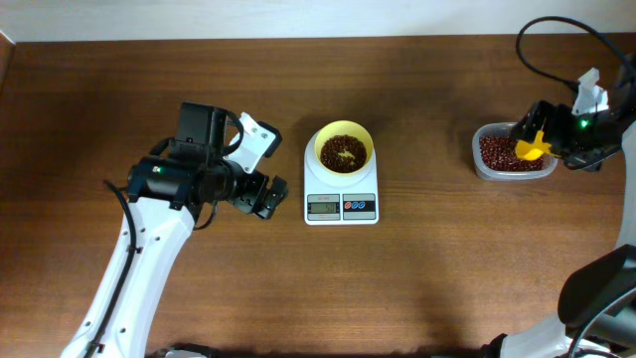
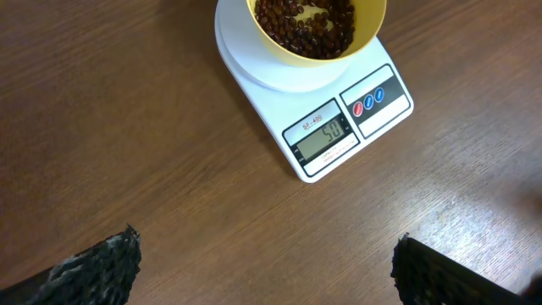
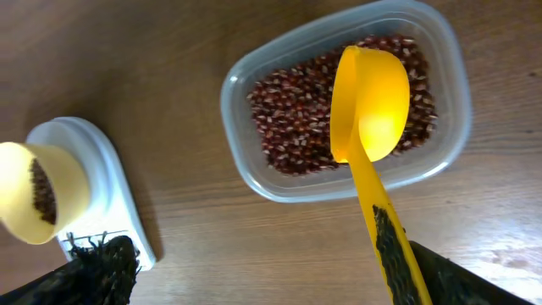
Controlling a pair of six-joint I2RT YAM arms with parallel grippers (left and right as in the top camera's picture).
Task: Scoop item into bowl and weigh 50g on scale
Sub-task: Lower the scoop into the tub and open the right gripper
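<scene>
Your right claw (image 3: 250, 241) gapes, yellow plastic scoop (image 3: 373, 102) against one finger over the clear plastic container (image 3: 235, 97); left claw (image 2: 264, 246) gapes near the white rectangular scale (image 2: 271, 80).

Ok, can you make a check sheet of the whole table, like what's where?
Surface: brown wooden table; no spills seen.
Job's things: yellow bowl of beans sits on the white scale; the display appears to read 50.
Clutter: only the clear container of more beans, with the yellow scoop over it.
Grippers: left gripper open and empty, beside the scale; right gripper open over the container, with the scoop handle against one finger.
Cables: black cable loops above the right arm.
Surroundings: a pale strip beyond the far edge; nothing else seen.
</scene>
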